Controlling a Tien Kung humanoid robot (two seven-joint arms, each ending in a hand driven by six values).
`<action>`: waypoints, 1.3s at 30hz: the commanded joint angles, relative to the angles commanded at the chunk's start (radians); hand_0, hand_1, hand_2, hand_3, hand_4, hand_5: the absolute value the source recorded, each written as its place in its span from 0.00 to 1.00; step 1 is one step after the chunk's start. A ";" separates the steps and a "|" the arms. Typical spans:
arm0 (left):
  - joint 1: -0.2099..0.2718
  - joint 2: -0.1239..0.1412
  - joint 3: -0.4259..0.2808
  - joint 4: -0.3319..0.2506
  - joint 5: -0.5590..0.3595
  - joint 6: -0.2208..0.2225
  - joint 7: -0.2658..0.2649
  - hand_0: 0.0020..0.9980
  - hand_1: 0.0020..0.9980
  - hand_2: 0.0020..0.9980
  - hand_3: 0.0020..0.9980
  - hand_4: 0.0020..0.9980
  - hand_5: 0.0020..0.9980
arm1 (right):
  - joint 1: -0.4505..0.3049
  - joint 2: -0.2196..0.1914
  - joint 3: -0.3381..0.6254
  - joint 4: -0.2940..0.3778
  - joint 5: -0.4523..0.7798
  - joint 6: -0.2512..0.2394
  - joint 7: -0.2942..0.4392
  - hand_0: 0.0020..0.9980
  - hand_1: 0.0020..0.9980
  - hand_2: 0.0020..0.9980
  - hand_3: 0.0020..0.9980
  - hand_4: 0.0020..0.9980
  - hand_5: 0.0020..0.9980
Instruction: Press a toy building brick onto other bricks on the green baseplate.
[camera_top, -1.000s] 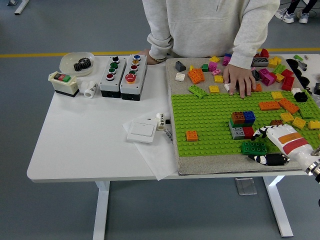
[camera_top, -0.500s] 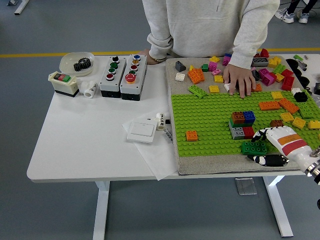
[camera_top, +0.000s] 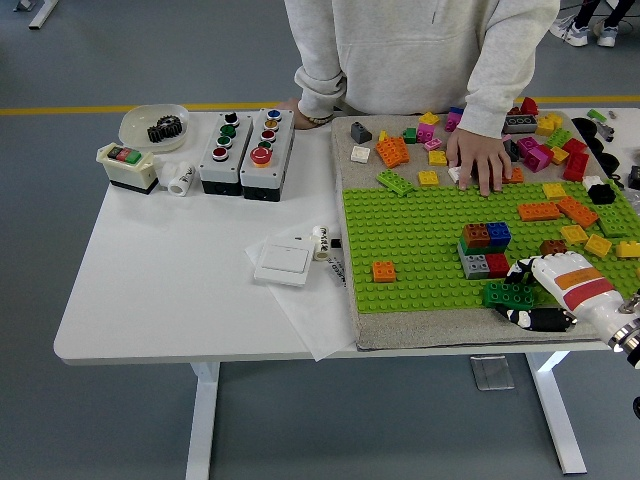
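The green baseplate (camera_top: 420, 240) lies on a grey mat at the table's right. A small stack of brown, blue, grey, green and red bricks (camera_top: 484, 248) stands on it right of centre. My right hand (camera_top: 528, 296) comes in from the lower right and is shut on a dark green brick (camera_top: 508, 294), held at the baseplate's near right edge, just in front of the stack. A lone orange brick (camera_top: 384, 270) sits on the plate's near left. The left arm is out of view.
A person stands at the far side, one hand (camera_top: 478, 158) resting on the mat among loose bricks (camera_top: 545, 140). Orange and yellow bricks (camera_top: 570, 215) lie on the plate's right. Button boxes (camera_top: 246, 150), a white switch (camera_top: 284, 262) and a bowl with gears (camera_top: 155, 125) stand to the left.
My right hand with the dark green brick has shifted very slightly; the person's hand and the bricks have not moved.
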 joint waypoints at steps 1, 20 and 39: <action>0.000 0.000 0.000 0.000 0.000 0.000 0.000 0.74 0.75 0.75 0.61 0.67 0.62 | 0.000 0.000 0.000 0.000 0.000 -0.001 0.000 0.39 0.44 0.50 0.50 0.79 0.54; -0.003 0.001 -0.001 0.000 0.004 -0.001 0.000 0.74 0.75 0.75 0.61 0.67 0.62 | 0.000 -0.011 0.007 0.019 0.004 -0.009 0.019 0.33 0.42 0.49 0.50 0.73 0.56; -0.006 0.002 0.001 0.000 0.003 -0.001 0.000 0.74 0.75 0.75 0.61 0.67 0.62 | 0.028 -0.035 -0.010 0.042 -0.002 -0.045 0.052 0.33 0.42 0.49 0.50 0.68 0.54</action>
